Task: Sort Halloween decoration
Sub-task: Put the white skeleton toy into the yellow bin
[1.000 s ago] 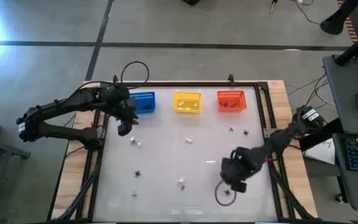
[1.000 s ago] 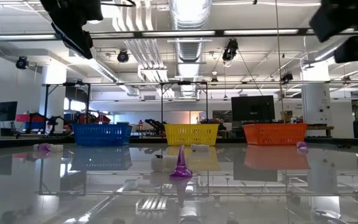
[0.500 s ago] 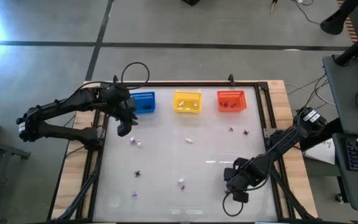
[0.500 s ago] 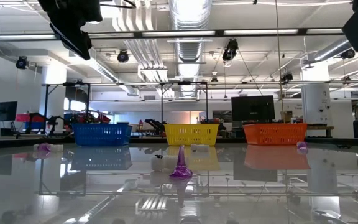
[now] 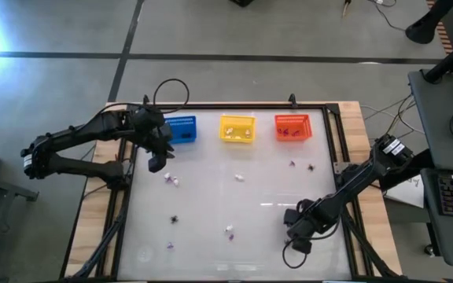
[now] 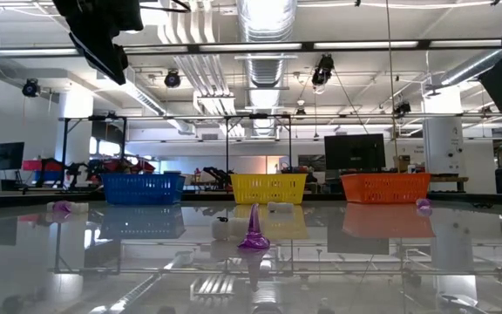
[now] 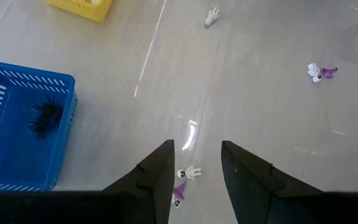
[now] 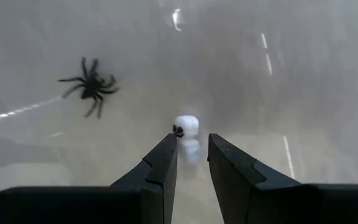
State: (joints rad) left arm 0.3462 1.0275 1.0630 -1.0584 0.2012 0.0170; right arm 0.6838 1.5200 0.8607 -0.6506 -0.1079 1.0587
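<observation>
Small Halloween trinkets lie scattered on the glossy table. Near the front right, my right gripper (image 5: 299, 237) points down, open, its fingertips (image 8: 191, 142) on either side of the near end of a white skull figure (image 8: 186, 124); I see no touch. A black spider (image 8: 91, 84) lies just beyond it. At the far left, my left gripper (image 5: 157, 161) hangs open (image 7: 196, 146) above a white skeleton (image 7: 190, 172) and a purple piece (image 7: 179, 191), beside the blue basket (image 5: 181, 129). A black spider (image 7: 43, 117) lies in that basket.
A yellow basket (image 5: 237, 128) and an orange-red basket (image 5: 292, 127) stand in the far row beside the blue one. More trinkets lie mid-table (image 5: 240, 178), (image 5: 230, 231), (image 5: 174, 219), and a purple witch hat (image 6: 253, 231) stands upright. A metal frame rims the table.
My right gripper has come down toward the table near its front right and has rolled a little about its own pointing line. Its finger gap looks unchanged. The trinkets have stayed where they were.
</observation>
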